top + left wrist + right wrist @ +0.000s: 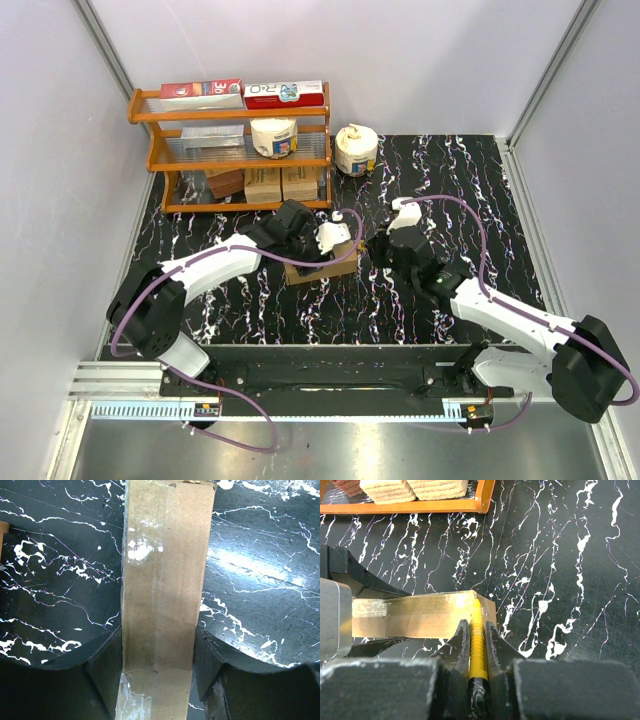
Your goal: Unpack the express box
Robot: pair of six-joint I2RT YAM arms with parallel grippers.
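The express box (322, 270) is a plain brown taped carton lying on the black marbled table between the two arms. My left gripper (157, 647) straddles its width, and its fingers (105, 665) press both long sides, so it is shut on the box (162, 575). My right gripper (477, 626) is shut on a yellow ribbed tool (476, 640). The tool's tip rests at the top edge of the box's right end (415, 614). In the top view the right gripper (380, 248) sits just right of the box.
An orange shelf rack (150, 150) stands at the back left. It holds red-and-white cartons (245, 94), a wrapped white roll and layered beige and brown stacks (265, 184). A white roll (355, 150) sits on the table beside it. White walls close in both sides.
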